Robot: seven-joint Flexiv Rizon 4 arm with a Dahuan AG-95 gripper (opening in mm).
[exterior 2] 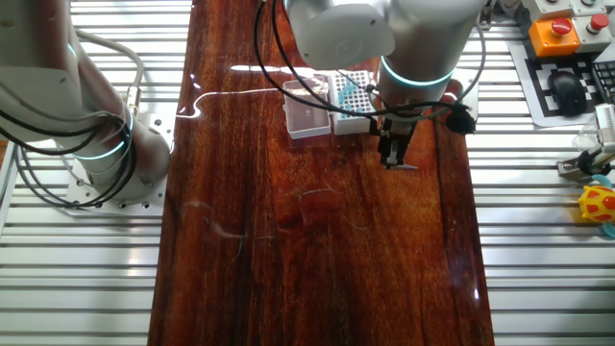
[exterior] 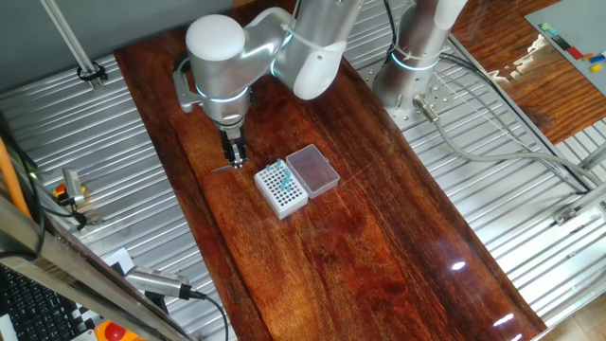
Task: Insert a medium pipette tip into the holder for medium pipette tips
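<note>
My gripper [exterior: 235,159] [exterior 2: 392,160] points straight down, its fingertips at the wooden tabletop just left of the box in one fixed view. The fingers stand close together. The medium pipette tip [exterior: 222,169] [exterior 2: 409,166], a thin greyish sliver, sticks out sideways from between them, level with the table. The holder for medium pipette tips [exterior: 281,188] [exterior 2: 353,94] is a small white square box with a grid of holes and a few teal-blue tips in it. Its clear hinged lid [exterior: 313,170] [exterior 2: 307,113] lies open beside it. The gripper is about one box-width from the holder.
The dark wooden board [exterior: 360,246] [exterior 2: 317,259] lies on a ribbed metal bench. The arm's base [exterior: 412,66] [exterior 2: 106,154] is bolted beside the board. A red button box and keyboard [exterior 2: 567,38] sit past one edge, and cables run along the bench [exterior: 492,142].
</note>
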